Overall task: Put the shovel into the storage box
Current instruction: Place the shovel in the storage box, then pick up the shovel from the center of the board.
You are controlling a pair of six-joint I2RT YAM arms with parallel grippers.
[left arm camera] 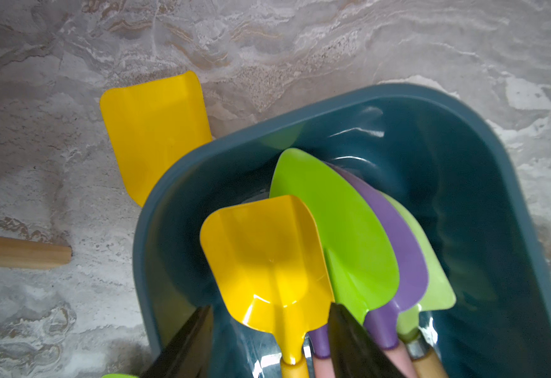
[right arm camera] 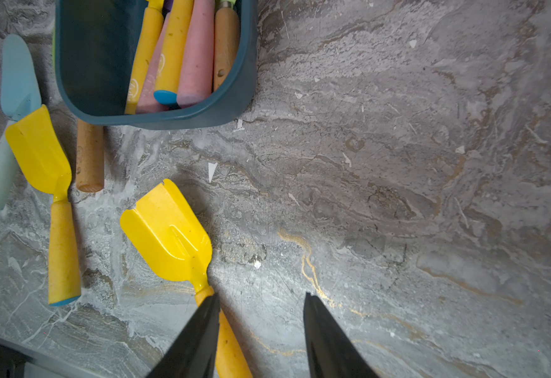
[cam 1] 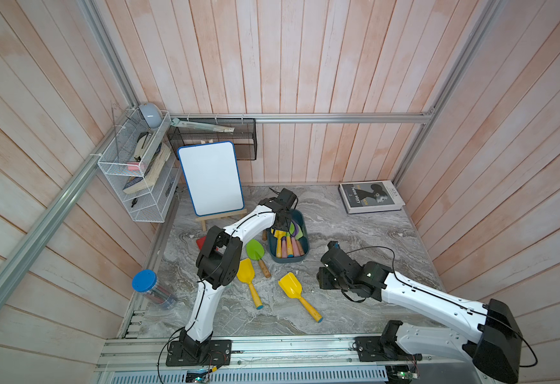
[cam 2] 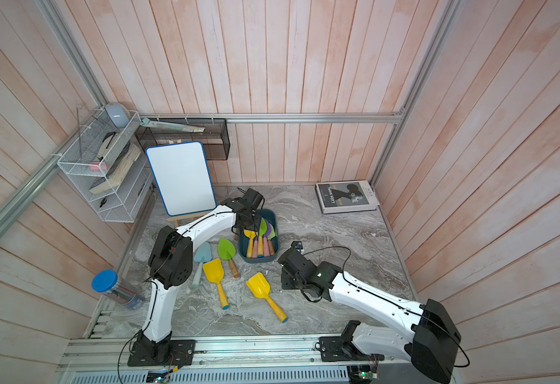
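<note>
both hang released: left claw (left arm camera: pixel 271 306) over yellow shovel (left arm camera: pixel 261 255) in storage box (left arm camera: pixel 464 203), right claw (right arm camera: pixel 260 294) empty.

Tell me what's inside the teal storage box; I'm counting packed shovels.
The storage box holds at least four overlapping shovels: a yellow shovel, green shovel, purple shovel and pale green shovel. Whatever lies beneath them is covered.

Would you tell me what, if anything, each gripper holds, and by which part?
Nothing is held. The left gripper stands open astride the neck of the yellow shovel in the storage box; the right gripper is open over the table.
</note>
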